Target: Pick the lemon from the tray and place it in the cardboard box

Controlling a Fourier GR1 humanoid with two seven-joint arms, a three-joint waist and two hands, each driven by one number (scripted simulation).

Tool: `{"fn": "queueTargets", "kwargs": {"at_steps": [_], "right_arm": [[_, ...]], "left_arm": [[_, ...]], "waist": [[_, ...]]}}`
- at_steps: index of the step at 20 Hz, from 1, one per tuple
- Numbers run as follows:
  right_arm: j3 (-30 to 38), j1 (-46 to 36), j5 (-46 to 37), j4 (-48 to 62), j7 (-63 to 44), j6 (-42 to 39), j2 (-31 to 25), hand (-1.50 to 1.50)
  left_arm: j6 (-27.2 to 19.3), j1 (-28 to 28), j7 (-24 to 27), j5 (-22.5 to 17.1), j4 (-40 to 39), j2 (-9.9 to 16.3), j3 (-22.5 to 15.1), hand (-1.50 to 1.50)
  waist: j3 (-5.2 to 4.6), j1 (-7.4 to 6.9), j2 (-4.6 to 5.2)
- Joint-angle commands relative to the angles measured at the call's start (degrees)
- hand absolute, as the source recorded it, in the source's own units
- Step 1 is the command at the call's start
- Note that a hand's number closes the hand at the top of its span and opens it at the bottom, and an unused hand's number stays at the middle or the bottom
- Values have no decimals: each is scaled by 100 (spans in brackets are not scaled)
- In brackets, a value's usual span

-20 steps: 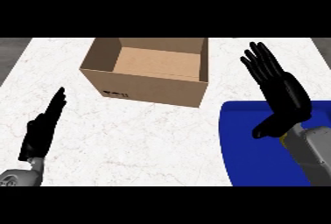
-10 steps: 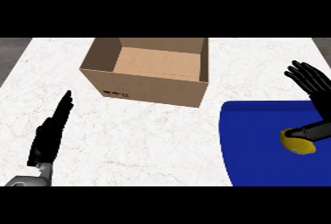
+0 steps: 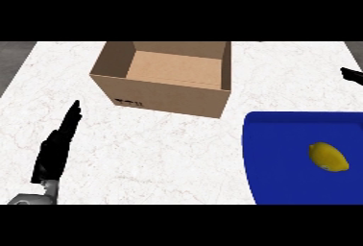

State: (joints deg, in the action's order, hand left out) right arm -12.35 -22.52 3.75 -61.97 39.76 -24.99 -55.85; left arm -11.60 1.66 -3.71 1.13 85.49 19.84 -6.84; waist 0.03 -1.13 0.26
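Right hand, fingers unreadable at the edge, sits beyond the tray; your lemon lies nearer you, untouched

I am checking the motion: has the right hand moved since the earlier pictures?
Yes. The right hand has moved right, off the blue tray, to the view's right edge, uncovering the lemon.
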Motion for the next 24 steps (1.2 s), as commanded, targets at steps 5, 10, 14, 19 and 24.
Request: {"fn": "queueTargets", "kwargs": {"at_steps": [5,10,14,19,24], "right_arm": [[-1096,-226,-1792,-441,298,-466,-1020,-150],[-1350,-228,-2323,-569,25,-504,-794,-150],[-1133,408,-2567,-1070,-426,-83,-504,-150],[-767,183,-3007,-849,-551,-381,-218,-150],[-789,407,-3586,-1011,-932,-278,146,-150]], "left_arm": [[28,-113,-297,22,370,19,-30,0],[-90,-348,-52,211,360,-147,-62,0],[-45,-161,-18,263,79,-304,63,0],[157,-130,-530,343,668,-153,199,0],[347,-122,86,298,-77,-288,384,0]], "waist": [[-1,-45,-18],[-3,16,-17],[-5,132,-33],[-3,86,-31],[-5,84,-21]]}}
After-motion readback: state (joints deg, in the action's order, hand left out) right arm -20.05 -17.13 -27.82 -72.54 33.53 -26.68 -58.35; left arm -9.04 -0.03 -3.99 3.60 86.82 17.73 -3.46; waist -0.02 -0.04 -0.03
